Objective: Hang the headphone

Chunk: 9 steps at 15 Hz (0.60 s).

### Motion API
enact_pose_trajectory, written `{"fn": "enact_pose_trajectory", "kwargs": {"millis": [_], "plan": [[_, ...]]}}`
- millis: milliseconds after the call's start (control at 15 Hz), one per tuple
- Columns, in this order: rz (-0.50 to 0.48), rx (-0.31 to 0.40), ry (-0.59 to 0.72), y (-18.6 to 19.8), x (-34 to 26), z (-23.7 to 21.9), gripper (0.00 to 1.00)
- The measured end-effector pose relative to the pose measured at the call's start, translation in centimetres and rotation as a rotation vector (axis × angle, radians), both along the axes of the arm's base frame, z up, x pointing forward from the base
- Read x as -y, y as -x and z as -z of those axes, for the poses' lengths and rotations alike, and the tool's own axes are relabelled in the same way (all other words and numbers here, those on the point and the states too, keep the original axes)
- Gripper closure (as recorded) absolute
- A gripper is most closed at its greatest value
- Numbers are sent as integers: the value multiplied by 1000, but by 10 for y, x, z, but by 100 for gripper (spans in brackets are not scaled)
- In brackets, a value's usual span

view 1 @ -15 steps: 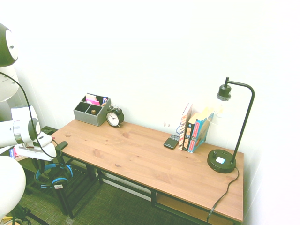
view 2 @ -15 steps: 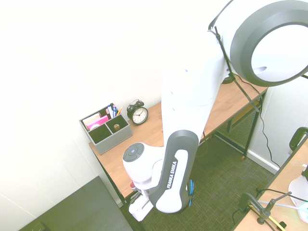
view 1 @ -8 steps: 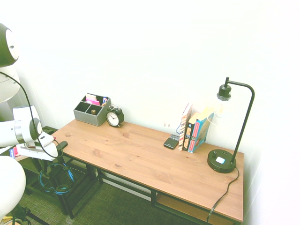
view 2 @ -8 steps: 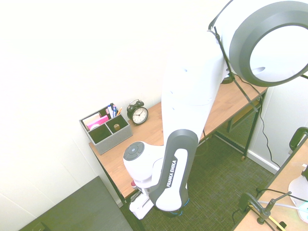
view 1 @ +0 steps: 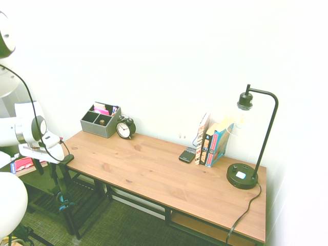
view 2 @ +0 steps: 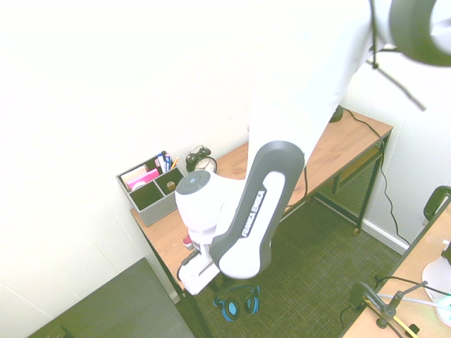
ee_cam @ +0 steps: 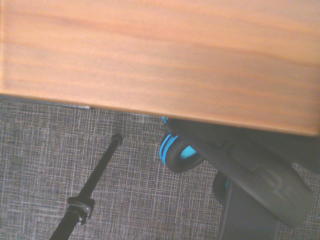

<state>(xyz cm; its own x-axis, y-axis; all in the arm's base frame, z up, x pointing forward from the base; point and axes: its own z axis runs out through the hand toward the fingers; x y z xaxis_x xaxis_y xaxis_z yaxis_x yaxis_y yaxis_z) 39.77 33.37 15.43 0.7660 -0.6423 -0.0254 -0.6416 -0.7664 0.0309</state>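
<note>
Second exterior view: 1 headphone [view 2: 237, 303] hanging above floor, 2 ear cups.

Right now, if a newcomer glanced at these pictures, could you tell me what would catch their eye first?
Probably the big white robot arm looming over the end of the long wooden desk. Next, the bright blue and black headphone hanging above the dark carpet beside that end, under the arm. Then the tall black desk lamp at the desk's far end.

Wood-grain desk [view 1: 154, 169], woven grey carpet [ee_cam: 125, 200]
</note>
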Motion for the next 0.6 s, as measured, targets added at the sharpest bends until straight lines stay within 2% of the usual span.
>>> {"fn": "enact_pose_trajectory", "kwargs": {"millis": [333,467,600], "plan": [[-53,36,12,-26,91,-112,0],[-47,45,2,-30,157,-139,0],[3,44,-16,-26,240,-157,0]]}}
